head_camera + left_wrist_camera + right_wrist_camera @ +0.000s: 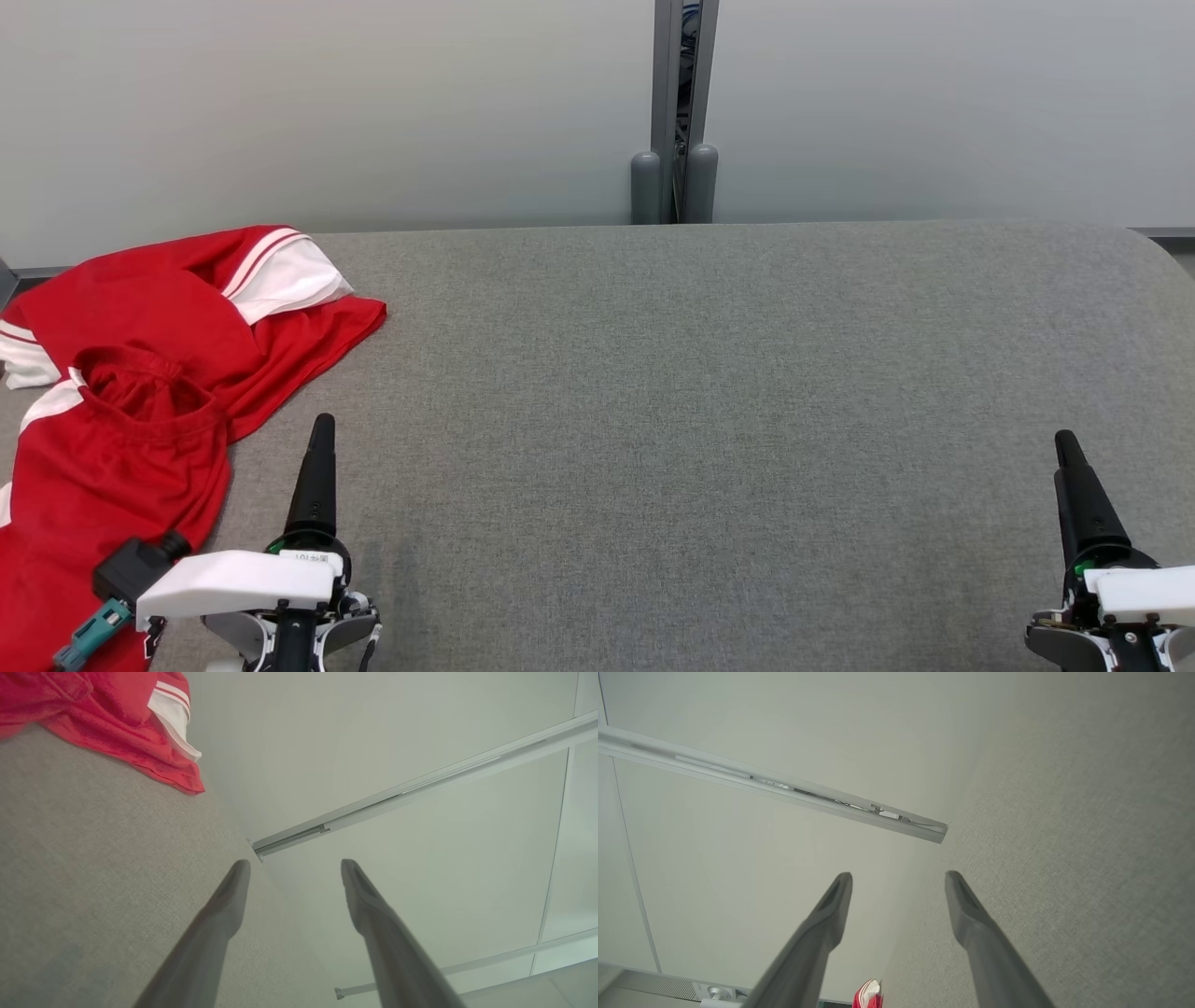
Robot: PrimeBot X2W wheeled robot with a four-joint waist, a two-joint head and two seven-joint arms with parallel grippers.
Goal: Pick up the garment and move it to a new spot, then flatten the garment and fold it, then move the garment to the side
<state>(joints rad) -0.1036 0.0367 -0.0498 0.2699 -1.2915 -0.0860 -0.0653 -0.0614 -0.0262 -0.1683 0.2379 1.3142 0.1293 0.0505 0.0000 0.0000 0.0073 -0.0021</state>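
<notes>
— Closest to us are our left fingers (224, 905) and right fingers (971, 914). How do they stand?

— Both pairs are spread wide with nothing between them. From the head we see each pair edge-on, low at either corner, over the bench (700, 420).

— And the garment (140, 373)?

— We find it crumpled at the bench's left end, red with white stripes, waist opening facing up. It lies just beside the left fingers and runs off that view's left edge. It is well apart from the right fingers.

— What of the surface and the room?

— We face a grey woven bench top, rounded at its far right corner. Behind it is a pale wall (327, 112) of panels, split by a grey post (686, 112).

— Do our views differ?

— Our left wrist catches the garment's red edge and a white striped part at its upper left. Our right wrist shows a small red-and-white scrap of it, far off at the bottom edge. Both wrists show the post as a slanted line.
</notes>
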